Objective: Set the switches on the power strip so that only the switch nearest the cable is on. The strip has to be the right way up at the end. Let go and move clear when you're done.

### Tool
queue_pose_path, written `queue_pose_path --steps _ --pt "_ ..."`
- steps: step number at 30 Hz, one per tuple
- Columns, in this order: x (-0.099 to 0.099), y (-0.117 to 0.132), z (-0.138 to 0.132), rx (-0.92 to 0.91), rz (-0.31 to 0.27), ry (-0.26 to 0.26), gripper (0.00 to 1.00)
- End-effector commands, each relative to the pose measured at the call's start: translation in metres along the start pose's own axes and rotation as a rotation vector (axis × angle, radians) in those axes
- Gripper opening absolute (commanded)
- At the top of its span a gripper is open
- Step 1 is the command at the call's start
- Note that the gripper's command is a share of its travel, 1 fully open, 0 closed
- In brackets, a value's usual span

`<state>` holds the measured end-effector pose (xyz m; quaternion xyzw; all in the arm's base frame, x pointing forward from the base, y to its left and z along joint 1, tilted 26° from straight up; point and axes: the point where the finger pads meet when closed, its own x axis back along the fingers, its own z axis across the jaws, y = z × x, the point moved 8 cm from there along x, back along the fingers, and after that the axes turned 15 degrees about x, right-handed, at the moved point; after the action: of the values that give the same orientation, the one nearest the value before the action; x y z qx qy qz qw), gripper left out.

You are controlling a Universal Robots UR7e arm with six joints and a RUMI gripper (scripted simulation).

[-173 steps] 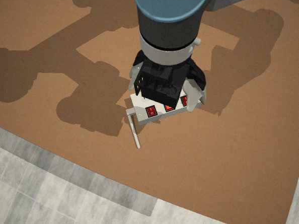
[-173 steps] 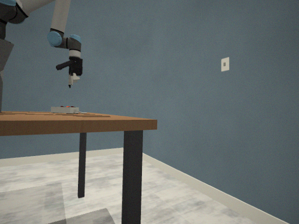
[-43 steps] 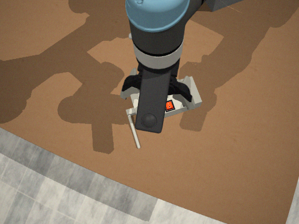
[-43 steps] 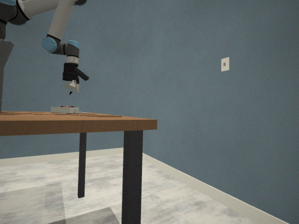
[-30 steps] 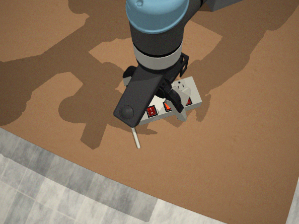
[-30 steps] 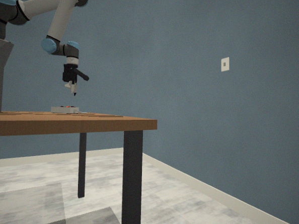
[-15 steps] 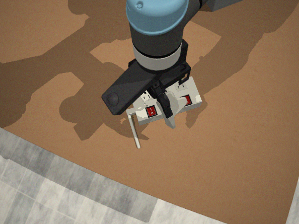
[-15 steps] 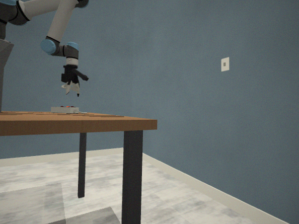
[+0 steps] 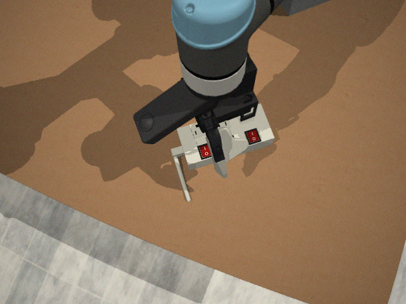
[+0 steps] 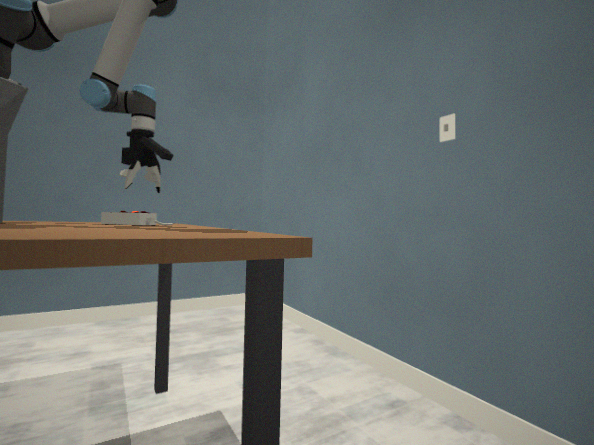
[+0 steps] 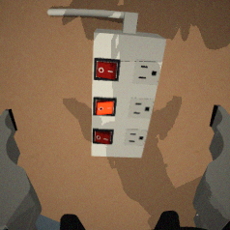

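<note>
A white power strip (image 9: 264,121) (image 10: 127,217) (image 11: 141,47) lies flat on the wooden table (image 9: 307,201) (image 10: 150,250), switches facing up. Its cable (image 9: 181,173) (image 11: 92,12) leaves one end. In the wrist view the switch nearest the cable (image 11: 105,71) (image 9: 204,152) is dark red, the middle switch (image 11: 104,106) glows bright orange, and the far switch (image 11: 103,136) (image 9: 253,136) is dark red. In the top view a finger hides the middle switch. My gripper (image 9: 219,132) (image 10: 142,185) (image 11: 113,107) is open and empty. It hangs well above the strip, one finger to each side of it.
The table's front edge (image 9: 143,238) runs below the strip, with grey floor (image 9: 68,269) beyond it. The arm's wrist (image 9: 213,30) hangs over the strip's back part. A wall plate (image 10: 447,127) sits on the blue wall.
</note>
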<state>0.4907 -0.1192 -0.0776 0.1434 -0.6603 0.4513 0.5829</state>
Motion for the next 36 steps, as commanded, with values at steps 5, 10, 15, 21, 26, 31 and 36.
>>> queue_pose_path --steps 5,10,15,21,26,31,36 --pt "-0.0006 0.0001 0.0011 -0.063 0.001 0.001 1.0" --pt "-0.0009 0.0002 0.0015 -0.079 0.001 0.001 1.0" --pt "-0.001 0.0002 0.0016 -0.084 0.001 0.001 1.0" --pt "-0.001 0.0003 0.0016 -0.085 0.001 0.001 1.0" --pt "-0.001 0.0003 0.0016 -0.085 0.001 0.001 0.0" --pt "-0.001 0.0003 0.0016 -0.085 0.001 0.001 0.0" --pt "-0.001 0.0003 0.0016 -0.085 0.001 0.001 0.0"
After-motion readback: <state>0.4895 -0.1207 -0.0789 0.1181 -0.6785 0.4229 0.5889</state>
